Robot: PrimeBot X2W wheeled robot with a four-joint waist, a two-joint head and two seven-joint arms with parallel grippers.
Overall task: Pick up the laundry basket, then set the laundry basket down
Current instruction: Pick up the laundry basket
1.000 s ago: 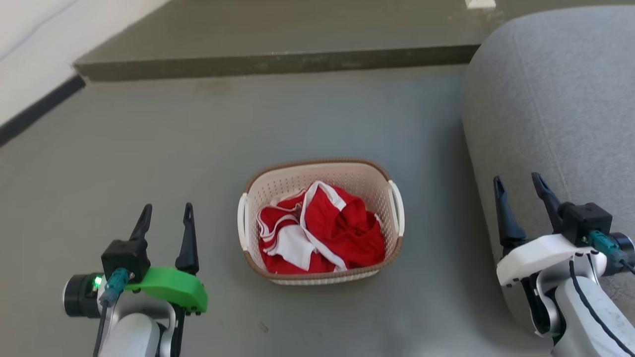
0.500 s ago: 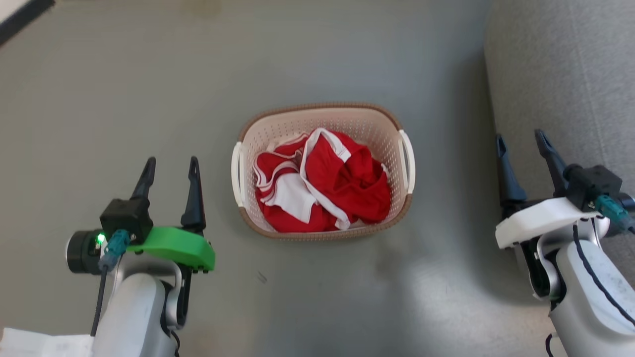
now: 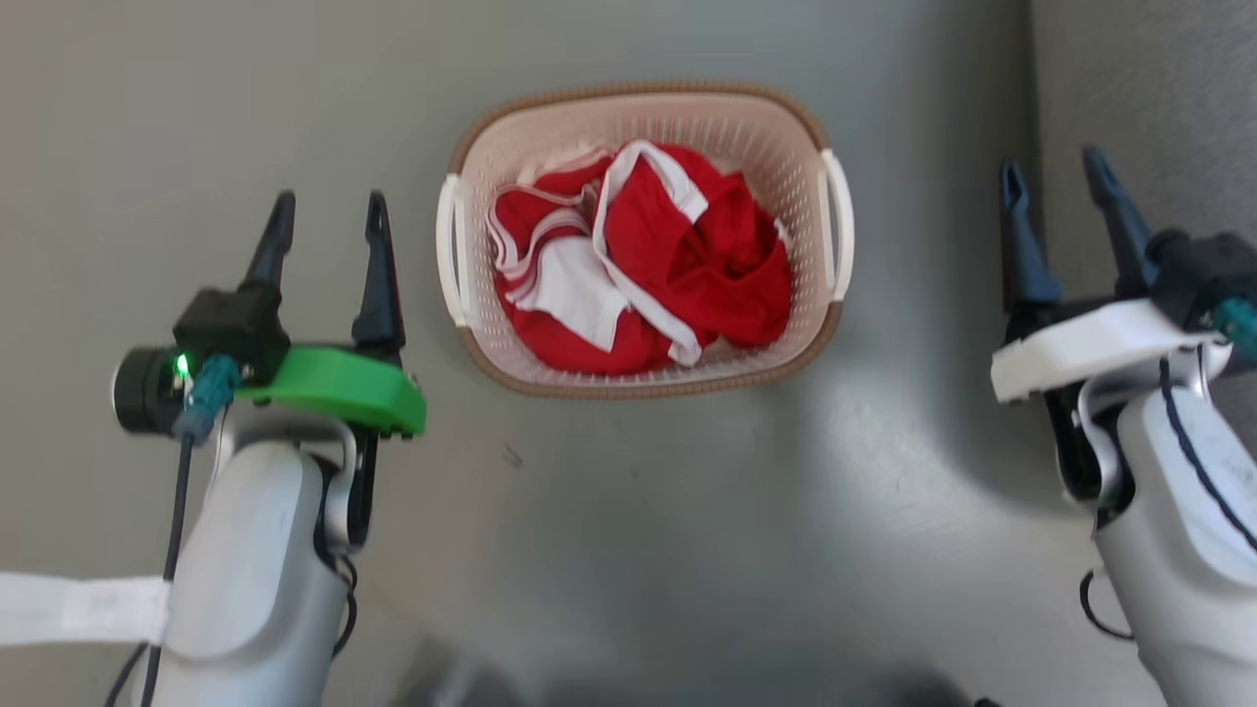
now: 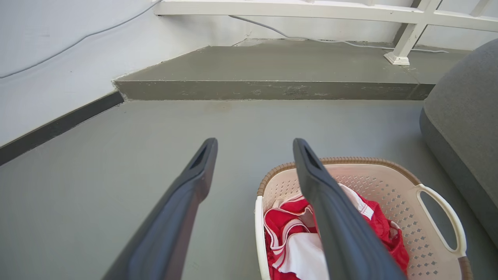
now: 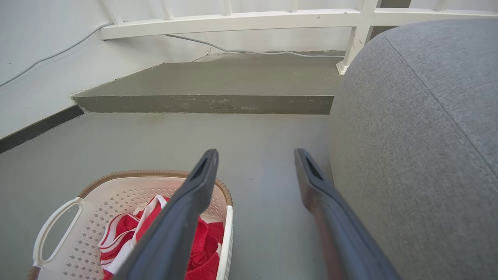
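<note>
The laundry basket (image 3: 638, 385) lies crosswise on the floor, holding red-and-white clothes (image 3: 727, 265); my left end effector (image 3: 329, 206) and right end effector (image 3: 1053, 167) gape.

laundry basket (image 3: 648, 128): floor hidden under red-and-white clothes (image 3: 687, 245)
left wrist view: its near end cut off at 6 o'clock
grey cushion (image 3: 1149, 79): cut off at 3 o'clock

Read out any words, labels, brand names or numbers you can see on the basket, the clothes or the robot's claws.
None: no readable text in these pictures.
The laundry basket has plain perforated walls and no label.
The red and white clothes show only white trim, no lettering.
The left claw and right claw show no visible writing.
</note>
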